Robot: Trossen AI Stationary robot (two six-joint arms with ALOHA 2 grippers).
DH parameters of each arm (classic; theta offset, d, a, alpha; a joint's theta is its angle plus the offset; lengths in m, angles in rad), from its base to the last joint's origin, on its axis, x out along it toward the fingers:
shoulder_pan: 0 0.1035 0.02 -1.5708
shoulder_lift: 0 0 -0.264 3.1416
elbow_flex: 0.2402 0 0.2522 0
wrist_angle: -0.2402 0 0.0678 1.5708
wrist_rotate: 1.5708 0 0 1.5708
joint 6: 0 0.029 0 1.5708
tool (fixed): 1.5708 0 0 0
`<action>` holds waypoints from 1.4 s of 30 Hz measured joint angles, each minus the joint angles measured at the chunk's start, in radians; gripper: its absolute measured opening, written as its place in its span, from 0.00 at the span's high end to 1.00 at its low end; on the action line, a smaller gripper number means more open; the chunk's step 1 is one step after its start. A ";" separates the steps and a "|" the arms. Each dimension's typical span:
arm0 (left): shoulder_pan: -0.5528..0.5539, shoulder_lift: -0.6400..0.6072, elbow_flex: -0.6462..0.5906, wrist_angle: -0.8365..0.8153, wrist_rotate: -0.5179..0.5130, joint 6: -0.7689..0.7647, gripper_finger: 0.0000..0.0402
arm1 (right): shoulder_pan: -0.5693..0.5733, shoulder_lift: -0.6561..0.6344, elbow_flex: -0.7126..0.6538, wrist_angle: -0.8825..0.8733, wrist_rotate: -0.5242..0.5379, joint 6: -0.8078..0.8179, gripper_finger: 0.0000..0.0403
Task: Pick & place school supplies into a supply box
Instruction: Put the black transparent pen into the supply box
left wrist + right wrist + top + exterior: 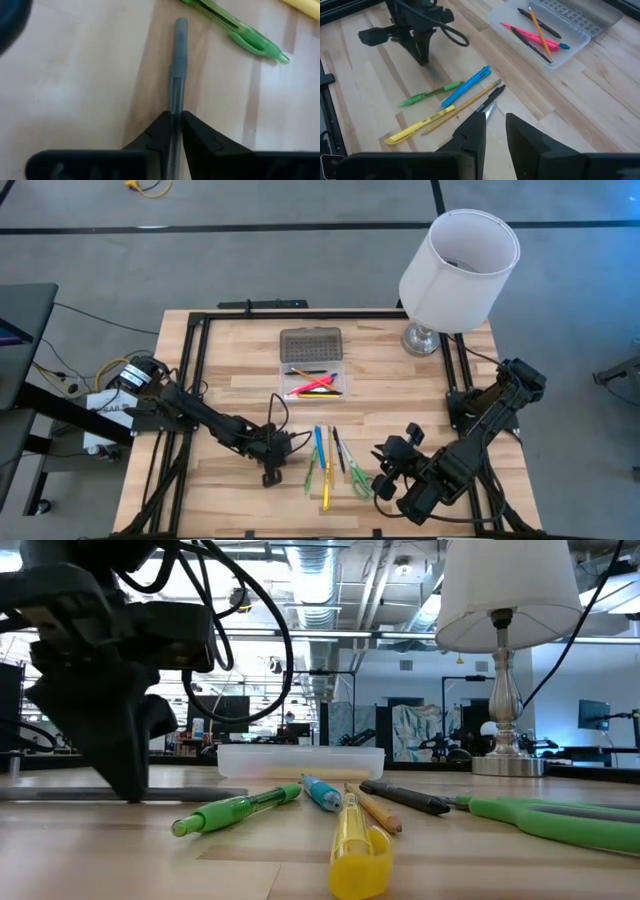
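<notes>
Left gripper (271, 476): down on the table left of the loose row, fingers pinched around a grey pen (177, 75) lying flat on the wood; not yet lifted.
Supply box (312, 385): open near table centre, behind the loose row, lid folded back; inside, a pink marker (526, 33), an orange pencil (540, 28) and dark pens — judged roughly half filled.
Loose row, in front of the supply box: green pen (427, 94), blue pen (467, 86), yellow highlighter (417, 128), pencil (462, 108), black pen (405, 798), green-handled scissors (555, 819) — all left to place.
Right gripper (495, 122): waiting right of the supply box, above the row's right end, fingers slightly apart, empty.
White lamp (458, 270): right rear of the supply box, clear of the path.
</notes>
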 joint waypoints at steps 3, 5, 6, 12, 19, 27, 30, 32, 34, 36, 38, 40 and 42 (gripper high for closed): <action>-0.002 0.001 0.021 -0.033 0.026 0.046 0.84 | -0.001 0.000 0.000 -0.003 0.000 0.000 0.83; -0.002 0.002 0.030 -0.048 0.030 0.072 0.81 | -0.005 0.000 0.000 -0.006 0.000 0.000 0.83; -0.002 0.003 0.036 -0.055 0.032 0.086 0.80 | -0.005 0.000 0.000 -0.005 0.000 0.000 0.83; -0.004 0.005 0.073 -0.152 0.030 0.153 0.77 | -0.014 0.000 0.000 -0.005 0.000 -0.001 0.83; -0.004 0.010 0.102 -0.210 0.018 0.226 0.78 | -0.019 0.000 0.000 -0.005 0.000 -0.003 0.83; -0.028 0.017 0.108 -0.202 -0.060 0.289 0.78 | -0.019 0.000 0.000 -0.005 0.001 -0.002 0.83; -0.031 0.018 0.108 -0.198 -0.072 0.285 0.78 | -0.019 0.000 0.000 -0.005 0.001 -0.001 0.83; -0.031 0.018 0.107 -0.185 -0.085 0.280 0.78 | -0.019 0.000 0.000 -0.005 0.001 -0.001 0.83; -0.031 0.019 0.107 -0.166 -0.093 0.277 0.78 | -0.022 0.000 0.000 -0.005 0.001 -0.001 0.83; -0.031 0.019 0.107 -0.152 -0.100 0.273 0.78 | -0.026 0.000 0.000 -0.005 0.000 -0.001 0.83; -0.030 0.020 0.107 -0.143 -0.110 0.264 0.78 | -0.031 0.000 0.000 -0.005 0.001 -0.002 0.83; -0.030 0.020 0.107 -0.134 -0.115 0.259 0.78 | -0.037 0.000 0.000 -0.004 0.001 -0.011 0.83; -0.030 0.021 0.107 -0.125 -0.114 0.259 0.78 | -0.042 0.000 0.000 0.004 0.001 -0.022 0.83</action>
